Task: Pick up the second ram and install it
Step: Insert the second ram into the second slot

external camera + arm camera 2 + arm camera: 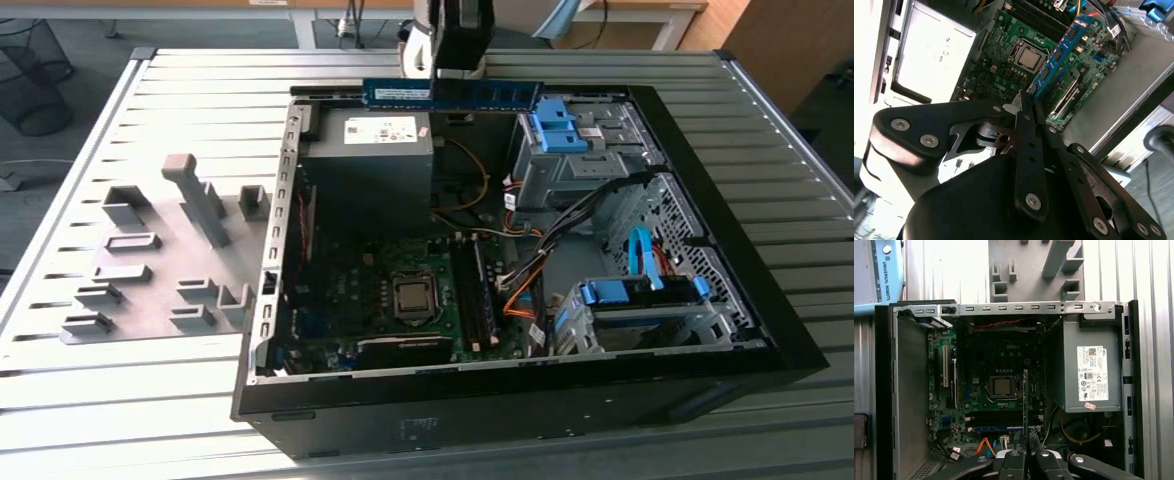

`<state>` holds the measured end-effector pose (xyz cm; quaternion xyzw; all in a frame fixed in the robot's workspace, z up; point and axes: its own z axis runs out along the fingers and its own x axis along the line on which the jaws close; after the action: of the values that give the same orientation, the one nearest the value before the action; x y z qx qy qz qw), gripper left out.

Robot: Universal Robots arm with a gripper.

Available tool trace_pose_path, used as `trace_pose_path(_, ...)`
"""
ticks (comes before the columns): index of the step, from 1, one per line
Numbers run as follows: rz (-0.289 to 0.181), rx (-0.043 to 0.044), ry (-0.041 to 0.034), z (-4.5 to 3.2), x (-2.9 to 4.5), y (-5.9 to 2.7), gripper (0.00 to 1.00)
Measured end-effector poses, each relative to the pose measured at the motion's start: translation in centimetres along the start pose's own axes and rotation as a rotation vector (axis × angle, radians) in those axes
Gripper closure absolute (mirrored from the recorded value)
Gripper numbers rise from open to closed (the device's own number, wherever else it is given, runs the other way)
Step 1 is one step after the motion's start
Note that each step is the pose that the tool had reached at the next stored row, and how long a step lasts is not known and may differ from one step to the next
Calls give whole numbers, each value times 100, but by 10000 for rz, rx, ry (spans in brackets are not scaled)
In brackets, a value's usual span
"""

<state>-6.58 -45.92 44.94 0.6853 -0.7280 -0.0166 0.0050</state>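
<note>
Slatted desk (160,400) carries open case (534,415). Exterior view: I see tool (457,80) clamped on ram (454,94), held level above case's far rim. Second wrist view: fingers (1029,150) pinch ram over motherboard (999,65). First wrist view: ram edge-on over motherboard, near CPU (1003,386).

An open computer case (534,420) lies on a slatted table (801,150) beneath the gripper (454,82). Its grey power supply (367,170) is nearest the gripper. The motherboard (350,290) and its CPU (415,296) sit farther off.

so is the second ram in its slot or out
Out. The end effector holds the ram in the air above the open case, clear of the motherboard.
</note>
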Motion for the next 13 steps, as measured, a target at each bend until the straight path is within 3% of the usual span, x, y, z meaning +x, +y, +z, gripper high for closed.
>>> trace_pose_path(13,2347,37,-52,45,1,-1,86)
